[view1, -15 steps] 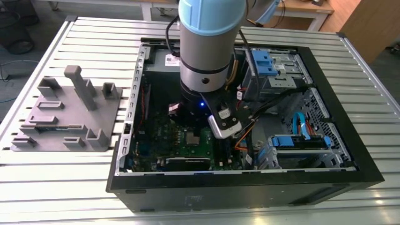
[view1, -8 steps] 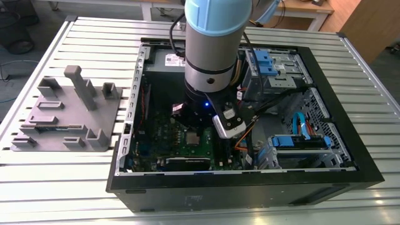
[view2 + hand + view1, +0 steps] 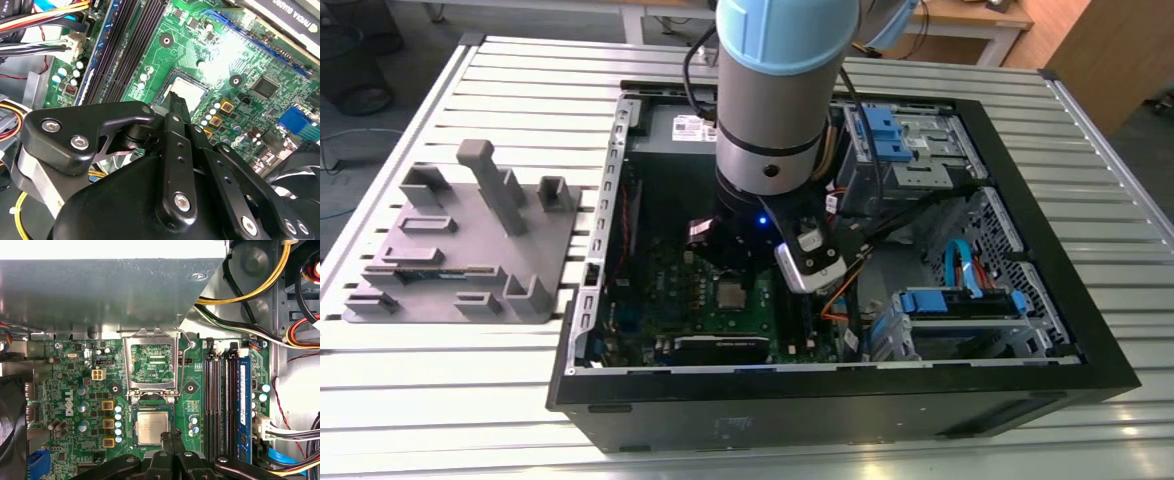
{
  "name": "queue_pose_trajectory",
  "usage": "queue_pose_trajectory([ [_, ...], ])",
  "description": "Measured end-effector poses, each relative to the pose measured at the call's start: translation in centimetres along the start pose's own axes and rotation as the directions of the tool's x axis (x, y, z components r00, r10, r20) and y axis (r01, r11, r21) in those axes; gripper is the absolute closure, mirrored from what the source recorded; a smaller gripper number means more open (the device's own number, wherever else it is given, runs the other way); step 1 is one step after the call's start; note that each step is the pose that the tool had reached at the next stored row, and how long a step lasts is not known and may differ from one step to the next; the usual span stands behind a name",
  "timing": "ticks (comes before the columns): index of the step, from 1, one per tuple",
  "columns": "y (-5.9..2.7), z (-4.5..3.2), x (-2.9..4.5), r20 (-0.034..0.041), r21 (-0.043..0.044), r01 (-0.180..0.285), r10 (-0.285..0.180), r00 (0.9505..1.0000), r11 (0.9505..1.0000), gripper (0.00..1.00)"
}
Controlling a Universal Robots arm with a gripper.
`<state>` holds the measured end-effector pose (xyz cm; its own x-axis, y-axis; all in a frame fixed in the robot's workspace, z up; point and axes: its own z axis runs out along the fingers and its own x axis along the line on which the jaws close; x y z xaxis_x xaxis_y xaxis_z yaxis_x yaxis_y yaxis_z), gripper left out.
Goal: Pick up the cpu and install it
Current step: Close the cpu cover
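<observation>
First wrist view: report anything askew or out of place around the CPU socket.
Nothing stands out: the cpu lies square in its socket, with the metal socket frame swung open beside it.

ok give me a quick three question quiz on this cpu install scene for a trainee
1. True or false: the cpu lies flat in its socket on the motherboard.
2. The silver socket frame is: A) swung open, next to the cpu; B) shut down over the cpu; C) taken off the board.
3. In the exterior view, on which side of the computer case does the grey tray sit?
Key: 1 true; 2 A; 3 the exterior view's left.
</observation>
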<state>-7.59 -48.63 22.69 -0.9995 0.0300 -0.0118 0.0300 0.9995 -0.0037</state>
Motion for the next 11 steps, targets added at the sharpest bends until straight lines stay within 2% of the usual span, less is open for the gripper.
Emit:
queue_pose_trajectory([
  [11,0.57,0.05,-0.01,0.0,-0.001,0.0,0.0,1.0,1.0,0.87],
])
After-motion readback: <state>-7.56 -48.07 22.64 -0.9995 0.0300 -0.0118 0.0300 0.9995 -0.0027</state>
